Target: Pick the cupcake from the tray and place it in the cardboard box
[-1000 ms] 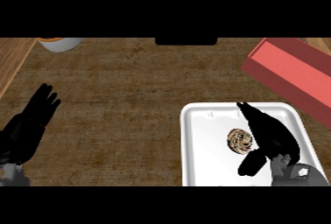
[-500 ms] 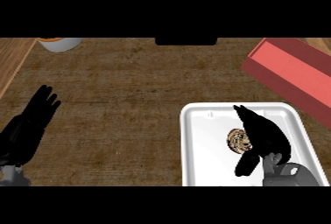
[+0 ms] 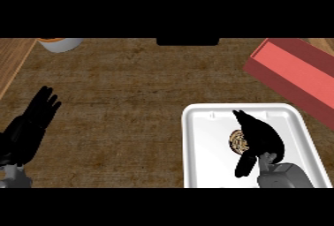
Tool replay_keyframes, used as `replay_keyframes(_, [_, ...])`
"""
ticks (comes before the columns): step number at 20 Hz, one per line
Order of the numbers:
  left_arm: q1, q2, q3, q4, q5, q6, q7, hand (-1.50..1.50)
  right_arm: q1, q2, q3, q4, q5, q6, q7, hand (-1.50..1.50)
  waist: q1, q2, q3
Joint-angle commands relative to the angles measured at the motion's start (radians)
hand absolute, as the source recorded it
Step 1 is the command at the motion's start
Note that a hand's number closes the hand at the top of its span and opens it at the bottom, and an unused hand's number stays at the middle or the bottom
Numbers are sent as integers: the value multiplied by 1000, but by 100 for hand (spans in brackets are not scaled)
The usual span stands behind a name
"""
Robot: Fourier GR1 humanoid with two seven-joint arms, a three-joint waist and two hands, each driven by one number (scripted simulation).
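A brown swirled cupcake [image 3: 237, 140] lies on the white tray [image 3: 203, 145] at the lower right, partly covered by my right hand [image 3: 261, 137]. That hand hovers over the cupcake's right side, fingers straight and pointing up the view, thumb hanging down at the left; it is open. The red box [image 3: 295, 70] lies tilted at the upper right, beyond the tray's far corner. My left hand [image 3: 29, 126] rests open at the left edge, fingers up, holding nothing.
A white cup with orange contents [image 3: 58, 43] sits at the top left. A dark object [image 3: 187, 41] shows at the top middle. A lighter wooden strip [image 3: 13, 62] runs along the left side of the brown counter.
My right hand has shifted slightly left and down over the tray, closing in on the cupcake and hiding more of it. The left hand has not moved.
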Motion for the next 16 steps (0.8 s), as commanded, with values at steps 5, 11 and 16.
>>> replay_keyframes(5, [33,-16,30,-74,-12,-18,50,0,17,10,-35,24,51,-10,-60,-150,0,0,0])
replay_keyframes(11, [-29,-49,15,35,-39,-18,-10,0,15,39,13,93,117,-112,-137,150,-2,0,0])
replay_keyframes(16, [-18,-80,-11,-101,-56,42,93,0,-35,-9,-59,129,102,-94,-232,150,1,0,0])
